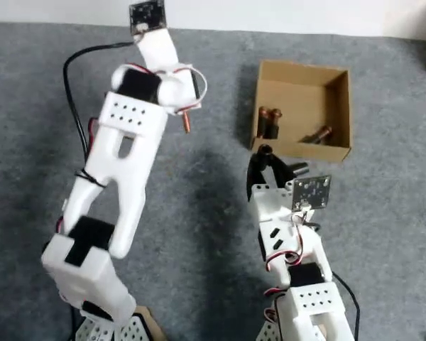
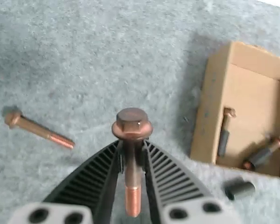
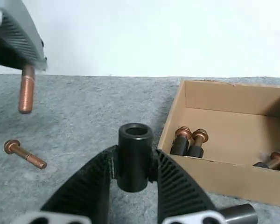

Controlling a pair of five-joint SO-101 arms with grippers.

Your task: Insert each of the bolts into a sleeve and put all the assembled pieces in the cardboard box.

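Got one bolt (image 2: pixel 132 154) clenched in the left jaws, gripped on the shank just under the head, threaded tip pointing down, held up off the desk (image 1: pixel 199 213) to one side of the cardboard box (image 1: pixel 298 148). Got one sleeve (image 3: pixel 135 156) clenched in the right jaws, upright with the bore facing up, just in front of the box's near wall. Judging by looks: metal, rigid, small but dense, and smooth enough to twist or slip in ribbed jaws if held off-centre. Nothing fragile, so safe to clamp firmly. Best to hold the bolt high on the shank to keep the thread free, and the sleeve around mid-barrel to keep the bore clear. Probably a close fit with no give in either part, so needs careful lining up. Count: two bolts not yet sleeved – the held one plus a loose bolt (image 2: pixel 37 132) lying flat on the desk, well apart from the box. Two bare sleeves – the held one plus a spare sleeve (image 2: pixel 239 189) lying just beside the box. Three assembled pieces (image 3: pixel 180 144) seen inside the box: two standing side by side at one wall, a third piece (image 3: pixel 270 161) lying toward the other side. Can't rule out more hidden behind the wall.
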